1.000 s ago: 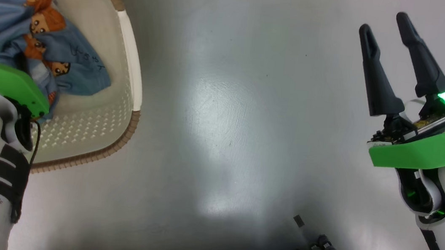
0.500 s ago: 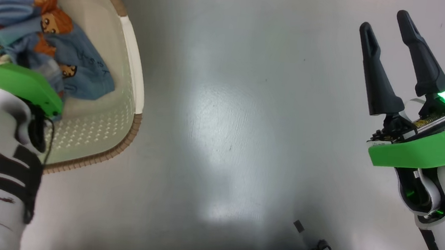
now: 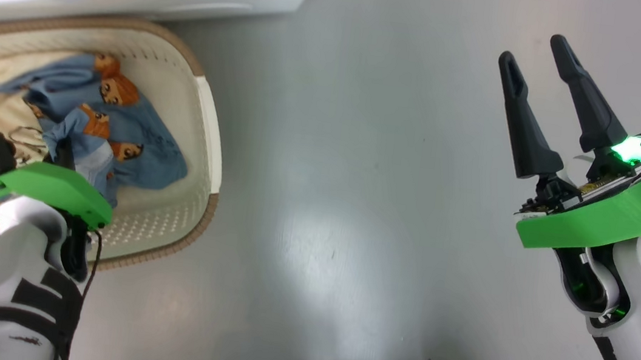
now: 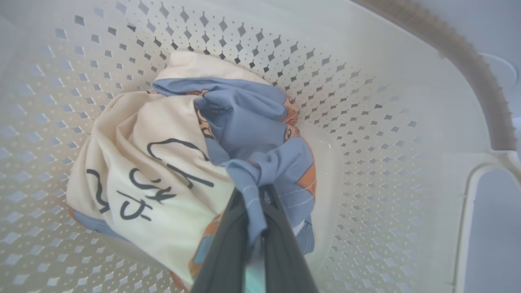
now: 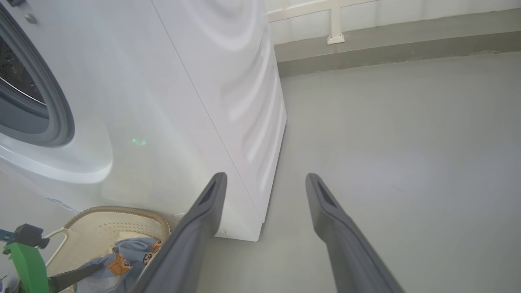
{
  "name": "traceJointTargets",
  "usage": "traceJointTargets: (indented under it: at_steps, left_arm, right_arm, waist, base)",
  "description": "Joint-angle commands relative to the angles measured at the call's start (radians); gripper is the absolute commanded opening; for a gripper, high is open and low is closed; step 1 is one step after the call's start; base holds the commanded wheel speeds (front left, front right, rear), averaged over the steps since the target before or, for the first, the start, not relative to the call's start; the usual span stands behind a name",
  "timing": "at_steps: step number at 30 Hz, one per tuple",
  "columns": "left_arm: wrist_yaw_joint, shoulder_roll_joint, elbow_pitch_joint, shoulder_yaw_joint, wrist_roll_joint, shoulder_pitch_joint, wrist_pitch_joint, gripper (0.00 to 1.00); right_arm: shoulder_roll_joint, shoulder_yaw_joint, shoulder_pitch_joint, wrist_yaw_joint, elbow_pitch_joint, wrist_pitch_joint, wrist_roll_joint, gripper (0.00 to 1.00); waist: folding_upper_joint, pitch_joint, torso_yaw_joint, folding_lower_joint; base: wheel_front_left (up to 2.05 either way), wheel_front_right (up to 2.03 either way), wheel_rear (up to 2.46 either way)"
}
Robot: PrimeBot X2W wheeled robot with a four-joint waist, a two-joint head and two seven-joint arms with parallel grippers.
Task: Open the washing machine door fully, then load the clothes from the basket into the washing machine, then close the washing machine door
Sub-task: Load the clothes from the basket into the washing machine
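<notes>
Step in hand: lifting the clothes out of the basket, as I judge it. Loading and closing are not yet done.
Left gripper: its fingers are pinched together on a thin fold of the blue printed fabric near the top of the bundle.
Right gripper: fingers spread wide with nothing between them, over bare floor and well apart from the basket.
Clothes: inside the basket. The blue cloth is wrapped over a cream cloth with dark lettering, which is tangled in the blue rather than gripped itself.
Basket: on the floor, just beside the front of the washing machine and low under its mouth.
Machine mouth: the grey gasket and dark drum are bare in the right wrist view, so I judge the door is swung clear.
Doing it well: rise straight and slowly until the lowest cloth clears the brown rim. The hold is on a narrow fold, so a quick swing could slip it or shed the cream cloth.
Edges: the perforated basket walls and woven rim could catch trailing fabric. The machine's bulging front stands close above the basket's far side, so gain height before moving toward the mouth.
Open room: wide bare floor on the robot's right, and the right arm is out of the path.
</notes>
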Motion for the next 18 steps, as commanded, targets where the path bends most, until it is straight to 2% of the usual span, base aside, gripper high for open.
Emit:
traceJointTargets:
  at_steps: [1,6,18]
  left_arm:
    - [-0.008,0.025,-0.014,0.015,-0.007,0.056,-0.015,0.0]
    - [-0.041,0.022,-0.056,0.016,-0.006,0.099,-0.021,0.0]
    - [-0.077,0.003,-0.301,0.049,0.029,0.277,-0.021,0.0]
  right_arm:
    - [-0.003,0.017,0.059,0.006,-0.012,-0.008,0.011,1.0]
    - [0.001,0.019,0.082,0.006,0.007,-0.008,0.014,1.0]
    - [0.015,0.027,0.143,0.006,0.045,-0.008,0.014,1.0]
  waist:
    - [-0.0001,-0.071,0.014,0.0]
    - [-0.0001,-0.144,0.028,0.0]
    - [-0.0001,-0.33,0.053,0.0]
  base:
    - [0.0,0.0,0.0]
    - [0.0,0.0,0.0]
    - [0.0,0.0,0.0]
